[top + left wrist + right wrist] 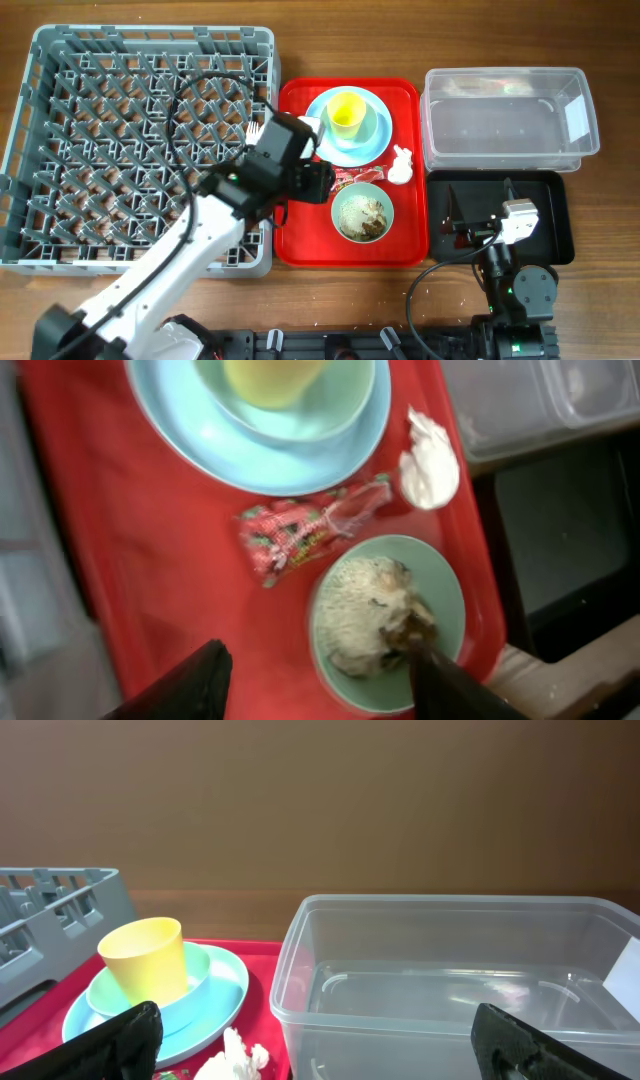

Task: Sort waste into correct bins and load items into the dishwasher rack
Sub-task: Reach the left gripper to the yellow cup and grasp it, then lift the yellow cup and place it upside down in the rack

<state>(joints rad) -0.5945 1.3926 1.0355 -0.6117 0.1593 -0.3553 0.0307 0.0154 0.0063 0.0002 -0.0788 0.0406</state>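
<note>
While every dish and scrap of waste sits on the red tray (300, 245), the overhead view shows the rack (40, 60) at the tray's 9 o'clock, the clear tub (500, 72) at its 2 o'clock and the black tray (555, 200) at 4 o'clock. The left gripper (318, 182) reaches in over the tray's 9 o'clock edge, just beside the wrapper (352, 178), likely because that is the nearest waste. The right gripper (468, 228) hangs over the black tray, seemingly parked clear of the other arm.

On the left wrist view, the fingers (190, 680) stand wide apart and hold nothing. The wrapper (310, 525) lies at their 12 o'clock, crinkled, red, with a glossy clear end. The bowl (445, 585) sits at 2 o'clock, heaped with pale crumbly scraps (365, 610). The tissue (430, 455) is a small white wad just beyond it.

From the right wrist, those fingers (120, 1040) also spread wide and empty. The tub fills the 3 o'clock side. At 9 o'clock the yellow cup (145, 960) stands upright above the blue plate (225, 1005).
</note>
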